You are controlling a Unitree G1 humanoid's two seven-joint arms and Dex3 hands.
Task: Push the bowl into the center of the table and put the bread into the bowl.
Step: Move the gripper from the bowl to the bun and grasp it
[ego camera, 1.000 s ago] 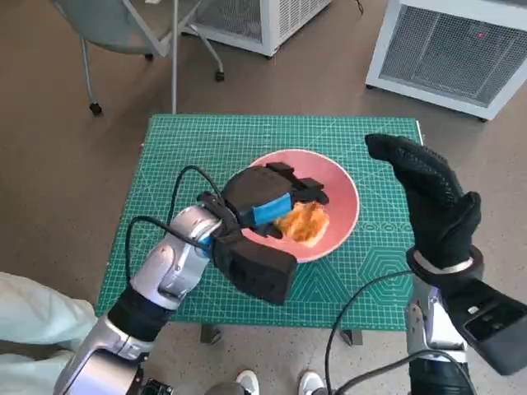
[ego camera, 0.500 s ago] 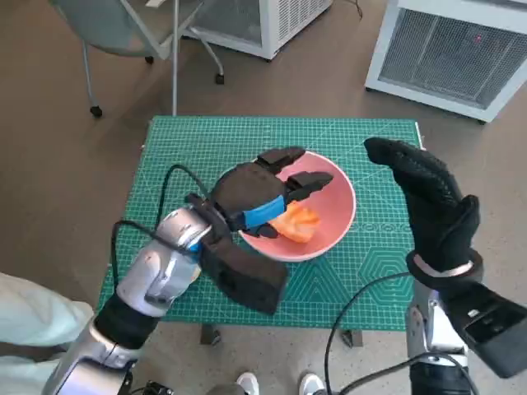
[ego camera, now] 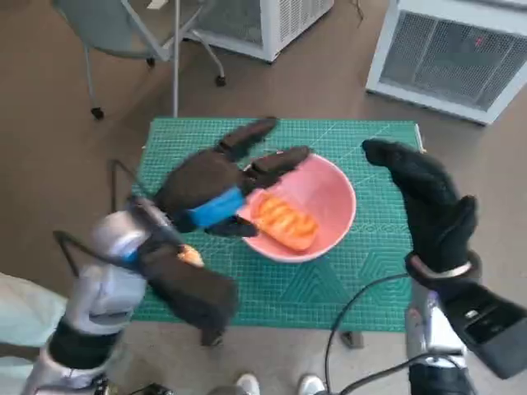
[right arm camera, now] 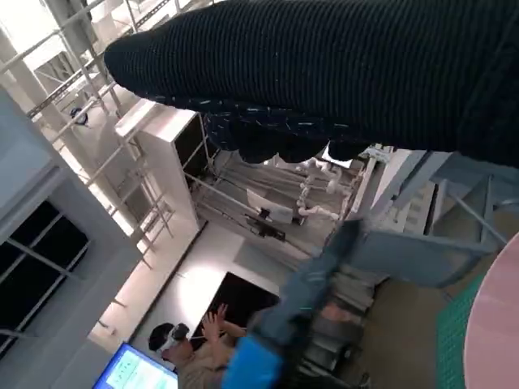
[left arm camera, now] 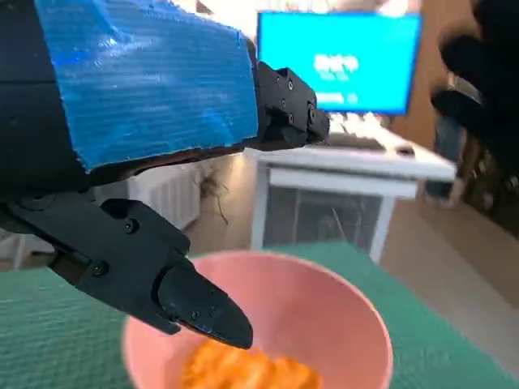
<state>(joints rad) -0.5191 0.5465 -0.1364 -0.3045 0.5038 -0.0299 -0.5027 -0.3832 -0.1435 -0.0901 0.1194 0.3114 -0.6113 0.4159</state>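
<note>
Bread (ego camera: 284,220) lies inside the pink bowl (ego camera: 329,193), an orange-golden loaf resting on the bowl's lower left inner slope in the head view. The bowl sits on the green cutting mat (ego camera: 362,271) that covers the desk (ego camera: 352,336), a little right of the middle of the frame.

The left robot hand (ego camera: 210,185) hovers over the bowl's left rim, fingers spread apart and empty, two of them reaching toward the upper right, one over the mat and one across the rim (motion blur softens its outline, so whether any fingertip touches the rim cannot be told). From the left wrist view the blue tape (left arm camera: 146,85) fills the upper left, black fingers (left arm camera: 195,304) hang above the bowl (left arm camera: 340,316), and the bread (left arm camera: 243,371) shows at the bottom edge.

The right robot hand (ego camera: 424,206) stands upright at the right side of the frame, beside the bowl's right rim and apart from it, fingers extended together and holding nothing. The right wrist view shows the glove (right arm camera: 324,73) as a dark band along the top, and below it a blurred room with a person (right arm camera: 195,340) at the lower left.

Beyond the desk in the head view, a chair (ego camera: 136,33) stands at the upper left and white units with grilles (ego camera: 461,53) at the upper right. Shoe tips (ego camera: 276,383) show at the bottom edge.
</note>
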